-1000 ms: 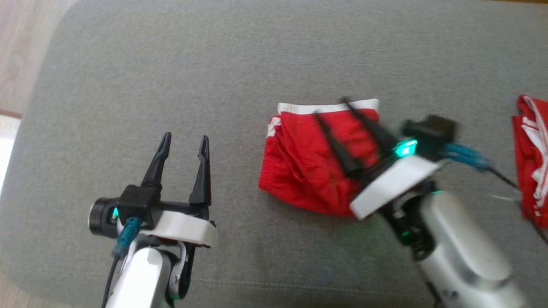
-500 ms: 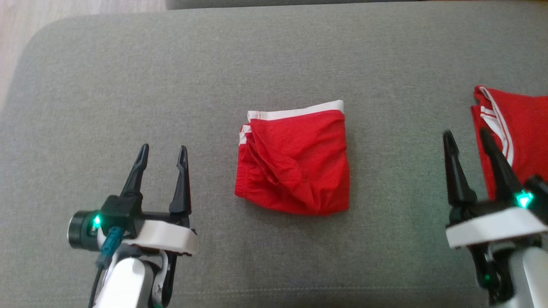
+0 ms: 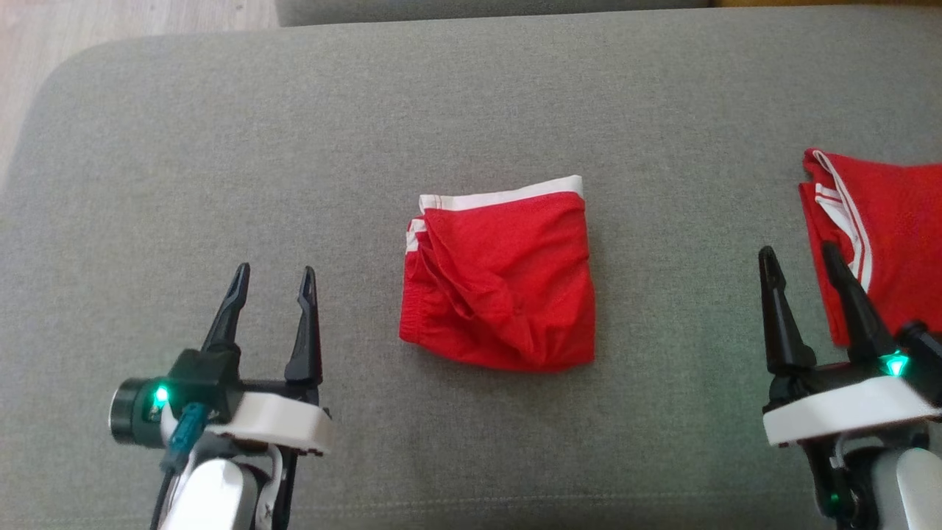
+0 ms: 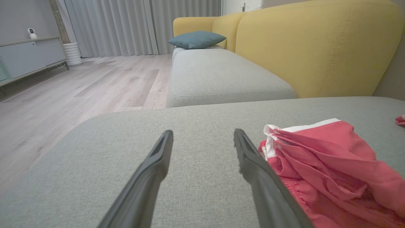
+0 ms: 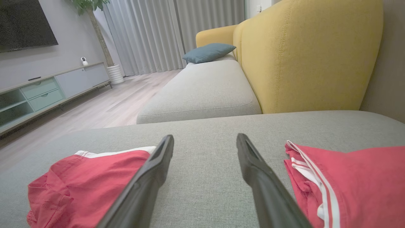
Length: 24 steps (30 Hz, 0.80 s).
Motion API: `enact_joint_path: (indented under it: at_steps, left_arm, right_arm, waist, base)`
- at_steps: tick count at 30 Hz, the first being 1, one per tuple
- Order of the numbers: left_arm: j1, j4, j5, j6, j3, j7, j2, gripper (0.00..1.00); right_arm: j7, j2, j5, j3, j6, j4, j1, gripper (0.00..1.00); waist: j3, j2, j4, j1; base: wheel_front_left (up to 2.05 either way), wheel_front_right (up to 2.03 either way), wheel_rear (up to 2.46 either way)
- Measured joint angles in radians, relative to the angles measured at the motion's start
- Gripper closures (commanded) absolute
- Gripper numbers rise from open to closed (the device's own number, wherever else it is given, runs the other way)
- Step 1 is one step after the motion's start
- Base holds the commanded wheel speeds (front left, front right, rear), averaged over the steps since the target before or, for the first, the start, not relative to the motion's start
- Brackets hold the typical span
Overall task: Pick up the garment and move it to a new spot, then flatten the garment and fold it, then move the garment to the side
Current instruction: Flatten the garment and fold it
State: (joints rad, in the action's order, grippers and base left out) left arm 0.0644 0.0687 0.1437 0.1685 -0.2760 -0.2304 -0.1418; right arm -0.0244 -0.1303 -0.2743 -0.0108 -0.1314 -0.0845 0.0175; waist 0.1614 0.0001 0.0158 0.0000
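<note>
A red garment [image 3: 500,283] with a white band lies folded into a rough square in the middle of the grey cushion [image 3: 471,110]; it appears at the right in the left wrist view [image 4: 329,164] and at the lower left in the right wrist view [image 5: 82,183]. My left gripper [image 3: 274,276] stands open to its left, apart from it, fingers empty [image 4: 202,136]. My right gripper [image 3: 798,258] is open to its right, between the folded garment and a second red garment, holding nothing [image 5: 205,141].
A second red garment [image 3: 883,235] with white stripes [image 5: 348,177] lies at the cushion's right edge, close beside my right fingers. Beyond are a yellow sofa back [image 4: 316,47], another grey seat [image 4: 221,76] with a blue pillow [image 4: 196,38], and wood floor [image 4: 79,91] to the left.
My right gripper has drawn off the folded garment and swung right, leaving it lying free. The head camera shifted, bringing more of the second garment into view. The left arm barely moved.
</note>
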Motion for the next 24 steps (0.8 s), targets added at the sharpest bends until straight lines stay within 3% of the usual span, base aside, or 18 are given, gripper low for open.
enact_joint_path:
  at_steps: [11, 18, 19, 20, 24]
  left_arm:
    - [0.000, -0.001, 0.000, 0.009, -0.003, 0.001, -0.006, 0.00]
    - [0.011, 0.000, 0.000, 0.008, -0.013, 0.001, -0.006, 0.00]
    - [0.016, 0.001, 0.000, 0.007, -0.016, 0.000, -0.006, 0.00]
    - [0.025, 0.002, 0.000, 0.007, -0.019, 0.000, -0.006, 0.00]
    - [0.054, 0.005, 0.000, 0.006, -0.034, -0.005, -0.001, 0.00]
  right_arm:
    - [0.045, -0.005, 0.003, -0.027, 0.000, 0.021, -0.006, 0.00]
    - [0.055, 0.004, -0.018, -0.231, 0.000, 0.165, -0.103, 0.00]
    - [0.053, 0.010, -0.026, -0.268, 0.000, 0.193, -0.129, 0.67]
    - [0.053, 0.019, -0.032, -0.300, 0.000, 0.228, -0.156, 1.00]
    - [0.032, 0.041, -0.064, -0.388, 0.000, 0.358, -0.233, 1.00]
  waist:
    - [0.006, 0.0000, 0.008, 0.0000]
    - [0.026, 0.0000, 0.029, 0.0000]
    - [0.029, 0.0000, 0.033, 0.0000]
    - [0.032, 0.0000, 0.039, 0.0000]
    - [0.044, 0.0000, 0.064, 0.0000]
  base:
    - [0.00, 0.00, 0.00]
    - [0.00, 0.00, 0.00]
    - [0.00, 0.00, 0.00]
    - [0.00, 0.00, 0.00]
    - [0.00, 0.00, 0.00]
